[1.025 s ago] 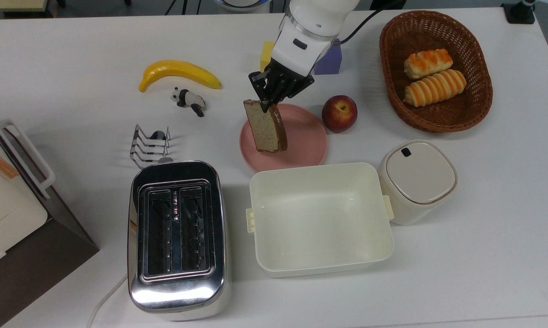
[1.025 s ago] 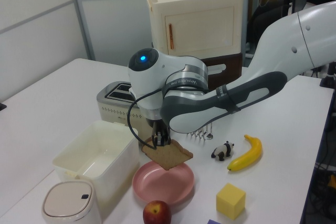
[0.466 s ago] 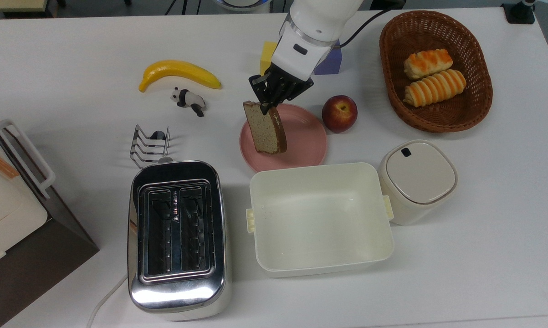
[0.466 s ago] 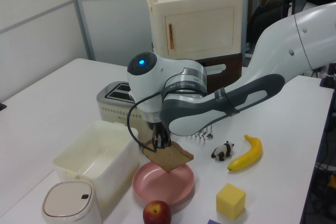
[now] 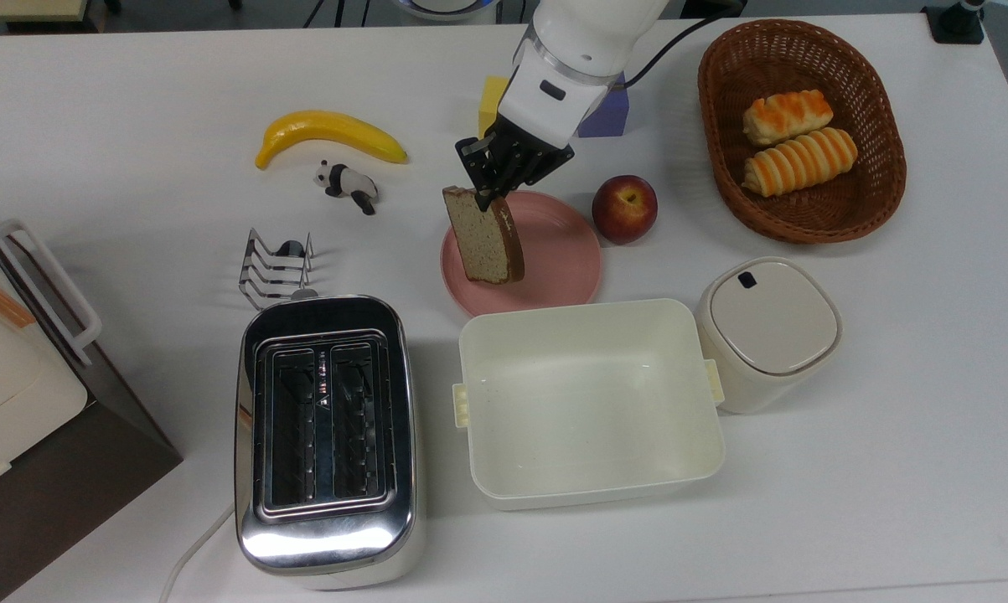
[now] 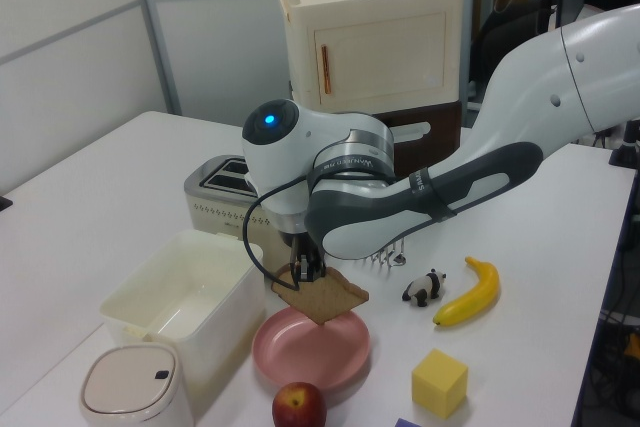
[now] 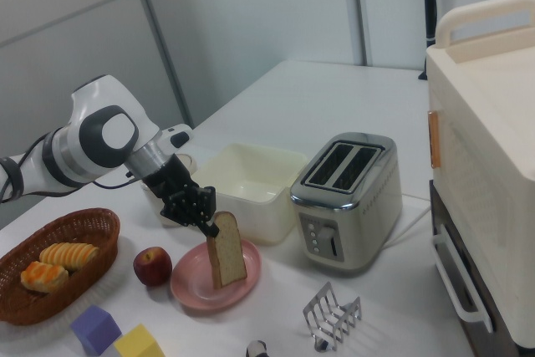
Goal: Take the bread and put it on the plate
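Note:
The bread (image 5: pixel 484 236) (image 6: pixel 322 295) (image 7: pixel 226 249) is a brown slice with a darker crust, hanging tilted from one top corner. My gripper (image 5: pixel 488 194) (image 6: pixel 303 274) (image 7: pixel 209 226) is shut on that corner. The slice hangs over the left part of the pink plate (image 5: pixel 562 260) (image 6: pixel 310 352) (image 7: pixel 194 286) in the top view. In the right view its lower edge is at or just above the plate's surface; I cannot tell whether it touches.
A red apple (image 5: pixel 625 208) sits just right of the plate in the top view and a cream tub (image 5: pixel 589 400) just below it. A toaster (image 5: pixel 326 435), toast rack (image 5: pixel 276 268), panda figure (image 5: pixel 347 185), banana (image 5: pixel 329 136), lidded jar (image 5: pixel 767 331) and basket of rolls (image 5: pixel 801 130) stand around.
The gripper and the bread are in almost the same place as before; the grip is unchanged.

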`<state>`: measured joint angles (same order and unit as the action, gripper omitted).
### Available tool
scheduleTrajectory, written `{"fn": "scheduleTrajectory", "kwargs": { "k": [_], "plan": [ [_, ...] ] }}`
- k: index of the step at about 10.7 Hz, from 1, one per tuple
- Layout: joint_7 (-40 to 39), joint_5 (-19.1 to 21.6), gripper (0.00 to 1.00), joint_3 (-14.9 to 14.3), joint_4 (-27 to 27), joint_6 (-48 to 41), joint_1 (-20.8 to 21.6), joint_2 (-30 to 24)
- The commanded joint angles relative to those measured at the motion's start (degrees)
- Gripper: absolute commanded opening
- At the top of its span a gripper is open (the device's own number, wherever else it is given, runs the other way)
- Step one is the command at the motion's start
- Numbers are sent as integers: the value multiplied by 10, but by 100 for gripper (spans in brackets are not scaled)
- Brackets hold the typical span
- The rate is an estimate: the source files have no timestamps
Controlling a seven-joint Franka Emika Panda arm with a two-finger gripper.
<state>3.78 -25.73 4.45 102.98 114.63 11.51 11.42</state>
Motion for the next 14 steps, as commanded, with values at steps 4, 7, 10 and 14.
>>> {"fn": "scheduleTrajectory", "kwargs": {
  "k": [4,7,10,14],
  "plan": [
    [44,-13,100,-6,5,9,4,-5],
    [51,-5,100,-6,1,6,0,-7],
    [56,87,100,-7,-46,-18,-12,-18],
    [58,120,100,7,-56,-53,-8,-27]
  ]
}}
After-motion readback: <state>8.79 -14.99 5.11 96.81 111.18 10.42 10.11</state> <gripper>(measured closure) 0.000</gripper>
